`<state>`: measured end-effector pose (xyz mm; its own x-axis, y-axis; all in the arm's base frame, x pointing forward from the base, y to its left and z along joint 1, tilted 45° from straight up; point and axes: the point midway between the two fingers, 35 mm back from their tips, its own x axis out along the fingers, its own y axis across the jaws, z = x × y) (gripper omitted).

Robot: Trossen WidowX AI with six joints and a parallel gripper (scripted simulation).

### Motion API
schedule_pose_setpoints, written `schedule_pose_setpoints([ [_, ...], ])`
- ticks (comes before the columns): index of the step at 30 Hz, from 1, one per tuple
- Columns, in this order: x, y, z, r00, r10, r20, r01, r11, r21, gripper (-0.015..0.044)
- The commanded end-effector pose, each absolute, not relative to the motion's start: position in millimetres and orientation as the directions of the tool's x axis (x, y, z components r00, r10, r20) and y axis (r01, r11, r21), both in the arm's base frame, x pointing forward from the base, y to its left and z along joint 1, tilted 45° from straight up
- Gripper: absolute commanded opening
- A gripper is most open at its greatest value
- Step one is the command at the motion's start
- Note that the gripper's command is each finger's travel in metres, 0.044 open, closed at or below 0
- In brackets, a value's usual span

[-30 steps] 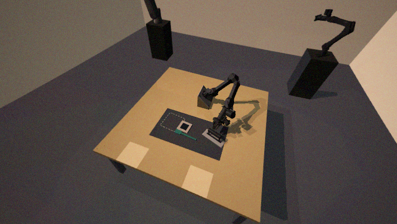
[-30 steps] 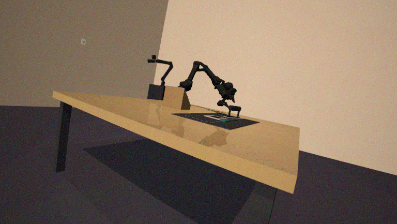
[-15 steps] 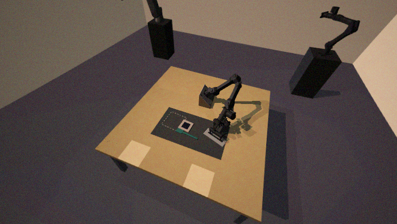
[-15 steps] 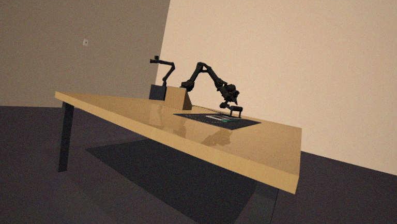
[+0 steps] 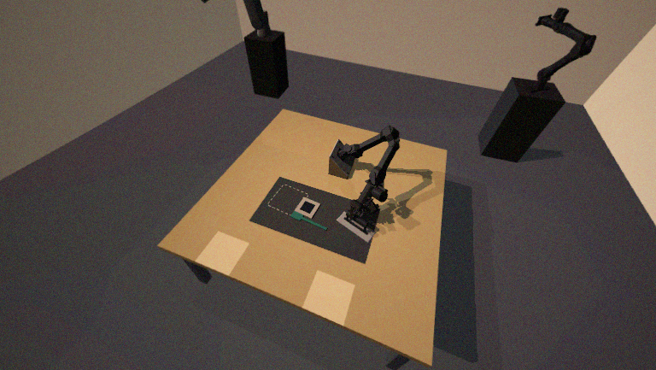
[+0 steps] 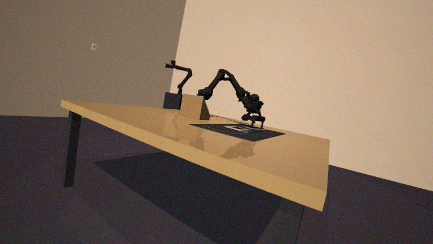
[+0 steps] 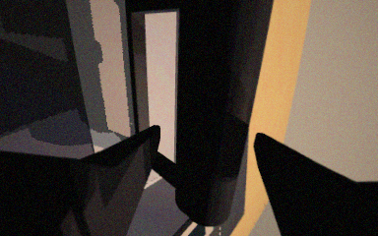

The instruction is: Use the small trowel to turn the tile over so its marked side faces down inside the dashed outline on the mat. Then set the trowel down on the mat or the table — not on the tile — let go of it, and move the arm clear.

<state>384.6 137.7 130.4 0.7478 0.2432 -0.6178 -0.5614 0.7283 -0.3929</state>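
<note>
The trowel has a light flat plate (image 5: 353, 230) (image 7: 162, 74) and a black bar handle (image 7: 212, 162), and sits at the mat's right end. My gripper (image 5: 363, 218) (image 6: 255, 115) (image 7: 207, 135) is open, low over the trowel, with one finger on each side of the handle and gaps beside it. The square tile (image 5: 314, 210) (image 6: 234, 128), light with a dark square on its upper face, lies flat on the mat (image 5: 333, 243) (image 6: 265, 134). It is at the right edge of the dashed outline (image 5: 286, 185). Its underside is hidden.
A teal flat tool (image 5: 314, 222) (image 6: 252, 131) with a thin handle lies against the tile's near side. My arm's wedge-shaped base (image 5: 339, 167) (image 6: 191, 107) stands behind the mat on the wooden table (image 5: 242, 211) (image 6: 287, 164). Two other arms stand on pedestals (image 5: 266, 63) (image 5: 519, 119) beyond the table.
</note>
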Motion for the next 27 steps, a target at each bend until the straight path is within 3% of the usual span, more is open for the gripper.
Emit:
schedule_pose_setpoints([
  [1, 390.7, 139.5, 125.9, 0.749, 0.242, -0.617, -0.562, 0.726, -0.397, 0.0300],
  [9, 397.8, 141.8, 119.1, 0.749, 0.242, -0.617, -0.562, 0.726, -0.397, 0.0300],
  [15, 397.8, 141.8, 119.1, 0.749, 0.242, -0.617, -0.562, 0.726, -0.397, 0.0143],
  [27, 397.8, 141.8, 119.1, 0.749, 0.242, -0.617, -0.562, 0.726, -0.397, 0.0062],
])
